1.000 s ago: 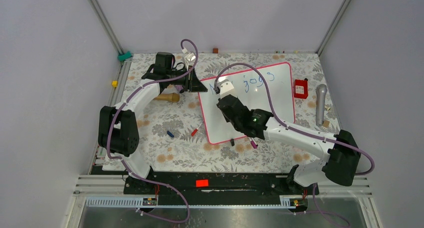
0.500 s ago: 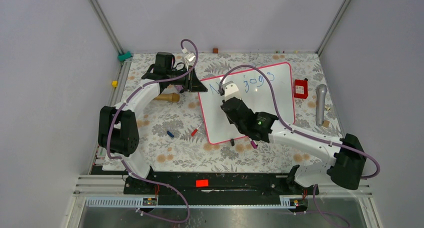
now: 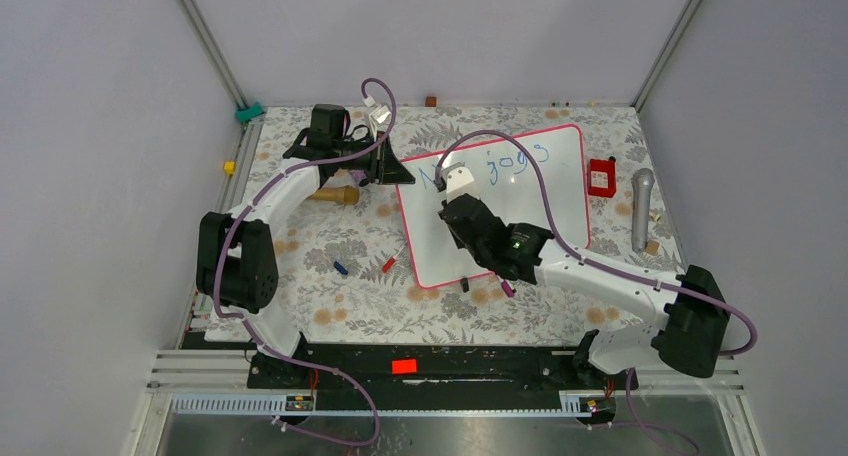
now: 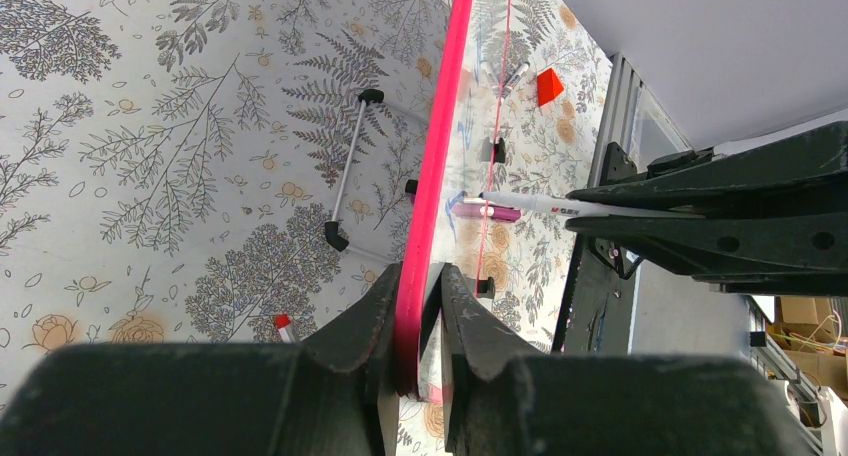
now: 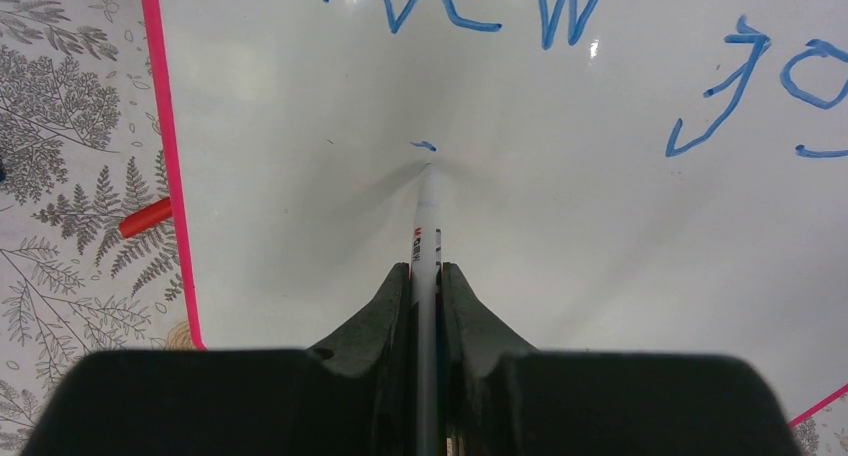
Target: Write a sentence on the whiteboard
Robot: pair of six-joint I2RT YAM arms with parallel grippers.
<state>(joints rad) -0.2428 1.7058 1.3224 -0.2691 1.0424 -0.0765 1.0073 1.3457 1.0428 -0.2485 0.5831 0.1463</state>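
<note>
Easing the right hand slightly nearer than before, pinching the marker against the whiteboard under the sentence; clamping the stiff, slick, probably light board's far-left frame in the left hand.

Plain grey walls, floral tablecloth

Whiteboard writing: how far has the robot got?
Done: "New jogs" stands in blue on the whiteboard. In hand: the right tool presses a marker tip below "New", a tiny first stroke made; the left tool clamps the board's edge. Left: seemingly the rest of that second line.
</note>
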